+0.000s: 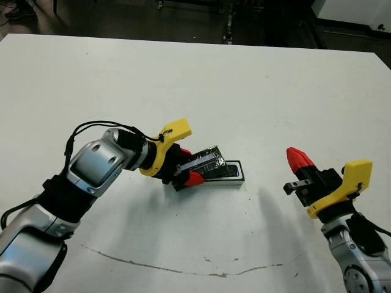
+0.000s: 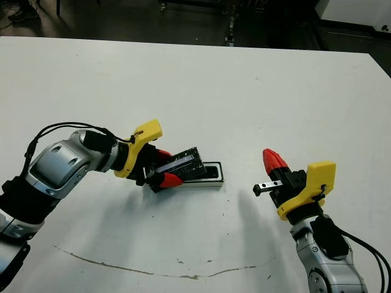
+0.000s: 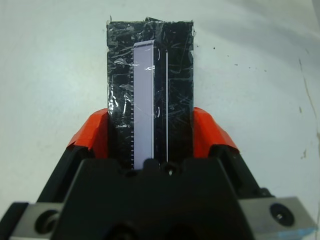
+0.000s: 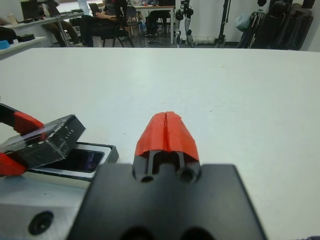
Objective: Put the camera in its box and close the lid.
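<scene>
On the white table [image 1: 256,91], my left gripper [image 1: 185,173] clamps the lid [image 1: 201,162] tilted over the box [image 1: 235,177]; it may seat crooked. Right gripper [image 2: 273,160] is pinched closed, empty. Camera probably inside.

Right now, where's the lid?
Left of table centre, the lid is clamped in the left gripper, tilted over the near end of the box.
</scene>
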You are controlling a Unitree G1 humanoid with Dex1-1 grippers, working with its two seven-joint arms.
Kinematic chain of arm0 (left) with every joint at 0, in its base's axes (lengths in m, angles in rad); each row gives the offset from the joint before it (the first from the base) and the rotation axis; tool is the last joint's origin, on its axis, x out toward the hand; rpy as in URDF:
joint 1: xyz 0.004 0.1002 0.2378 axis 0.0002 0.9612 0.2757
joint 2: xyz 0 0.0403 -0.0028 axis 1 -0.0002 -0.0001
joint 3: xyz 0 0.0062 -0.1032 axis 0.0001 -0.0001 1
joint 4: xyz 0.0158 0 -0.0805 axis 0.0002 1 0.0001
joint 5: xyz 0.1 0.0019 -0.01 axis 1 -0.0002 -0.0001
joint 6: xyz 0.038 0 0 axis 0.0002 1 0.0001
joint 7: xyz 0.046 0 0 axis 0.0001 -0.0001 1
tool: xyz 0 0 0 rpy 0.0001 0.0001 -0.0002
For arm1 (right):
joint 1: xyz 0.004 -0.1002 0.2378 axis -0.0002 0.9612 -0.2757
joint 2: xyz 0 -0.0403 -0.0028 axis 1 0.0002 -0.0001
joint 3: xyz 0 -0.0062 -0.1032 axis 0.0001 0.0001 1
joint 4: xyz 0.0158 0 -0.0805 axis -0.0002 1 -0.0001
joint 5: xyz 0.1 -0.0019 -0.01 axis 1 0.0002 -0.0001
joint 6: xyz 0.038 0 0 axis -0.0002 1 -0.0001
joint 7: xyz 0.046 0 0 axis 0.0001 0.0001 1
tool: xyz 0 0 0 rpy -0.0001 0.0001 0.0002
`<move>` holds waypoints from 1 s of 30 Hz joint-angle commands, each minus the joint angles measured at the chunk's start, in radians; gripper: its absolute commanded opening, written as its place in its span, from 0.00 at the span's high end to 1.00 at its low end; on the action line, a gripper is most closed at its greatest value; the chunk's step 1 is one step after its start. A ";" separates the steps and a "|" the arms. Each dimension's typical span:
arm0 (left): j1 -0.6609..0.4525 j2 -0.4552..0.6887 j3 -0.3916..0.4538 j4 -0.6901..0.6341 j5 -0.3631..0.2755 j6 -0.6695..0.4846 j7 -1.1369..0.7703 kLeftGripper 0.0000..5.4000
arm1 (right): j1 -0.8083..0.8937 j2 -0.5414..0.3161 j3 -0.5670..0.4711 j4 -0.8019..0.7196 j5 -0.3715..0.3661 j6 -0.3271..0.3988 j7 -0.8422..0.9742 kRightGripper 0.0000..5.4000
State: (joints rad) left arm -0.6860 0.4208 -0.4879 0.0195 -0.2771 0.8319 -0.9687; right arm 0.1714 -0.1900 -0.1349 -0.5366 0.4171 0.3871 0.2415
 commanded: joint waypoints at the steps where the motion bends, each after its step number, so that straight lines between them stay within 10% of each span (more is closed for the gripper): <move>1: 0.011 -0.034 -0.036 0.038 0.022 -0.015 -0.008 0.41 | 0.004 -0.012 -0.006 -0.005 -0.006 0.016 -0.012 1.00; 30: 0.016 -0.148 -0.055 0.106 0.085 -0.106 -0.045 0.41 | 0.004 -0.009 -0.004 0.007 -0.006 -0.003 -0.006 1.00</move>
State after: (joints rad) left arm -0.7019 0.3269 -0.5095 0.1139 -0.1826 0.7047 -1.0154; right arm 0.1713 -0.1903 -0.1329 -0.5356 0.4156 0.3860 0.2354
